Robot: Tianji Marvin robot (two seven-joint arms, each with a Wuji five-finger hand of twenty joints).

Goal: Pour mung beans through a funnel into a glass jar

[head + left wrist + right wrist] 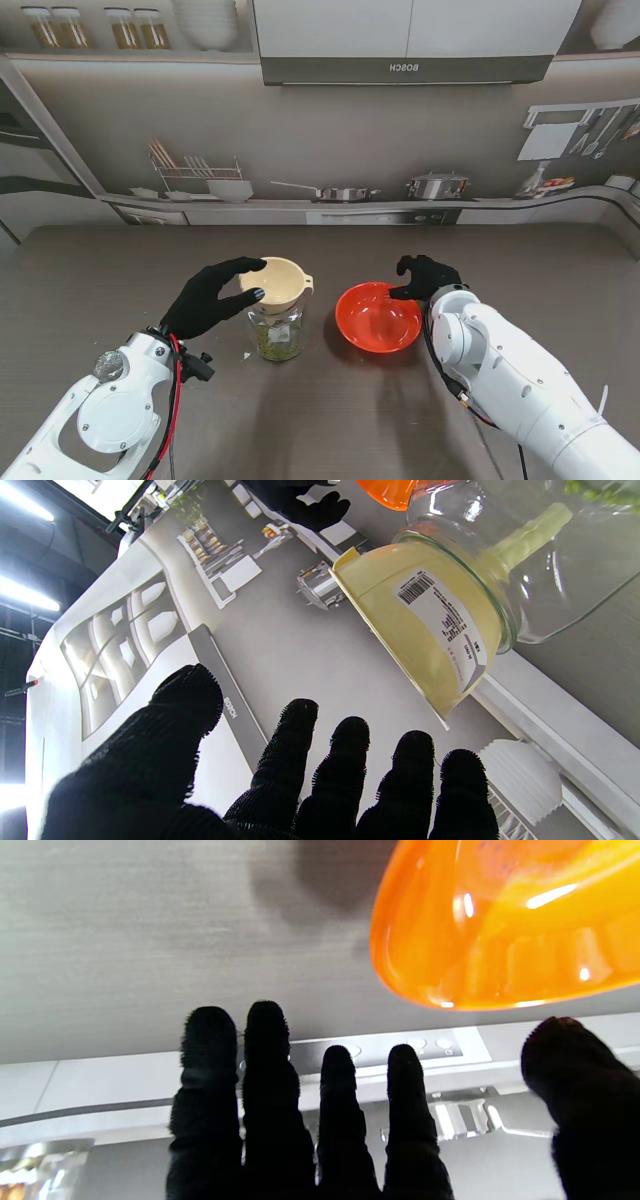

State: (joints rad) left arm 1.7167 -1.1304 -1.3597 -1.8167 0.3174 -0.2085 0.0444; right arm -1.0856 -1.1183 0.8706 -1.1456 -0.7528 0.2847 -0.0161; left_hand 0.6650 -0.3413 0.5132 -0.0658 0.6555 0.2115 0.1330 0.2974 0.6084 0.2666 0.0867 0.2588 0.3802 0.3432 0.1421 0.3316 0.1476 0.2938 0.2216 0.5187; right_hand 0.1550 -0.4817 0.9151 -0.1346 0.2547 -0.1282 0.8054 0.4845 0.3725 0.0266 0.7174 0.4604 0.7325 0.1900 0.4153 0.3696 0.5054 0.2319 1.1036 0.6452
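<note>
standing upright in jar (277, 335), funnel (279, 282) spout down; left hand (208, 297) & right hand (428, 277) open, empty.

Even soft light; glare flares on the orange bowl (505, 920), blurred close-up.

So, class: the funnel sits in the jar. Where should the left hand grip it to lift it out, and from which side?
Grip the funnel by its wide rim, coming from the left, where the left hand is already open. The spout sits down inside the jar, so only the flared cone is free to hold.
</note>
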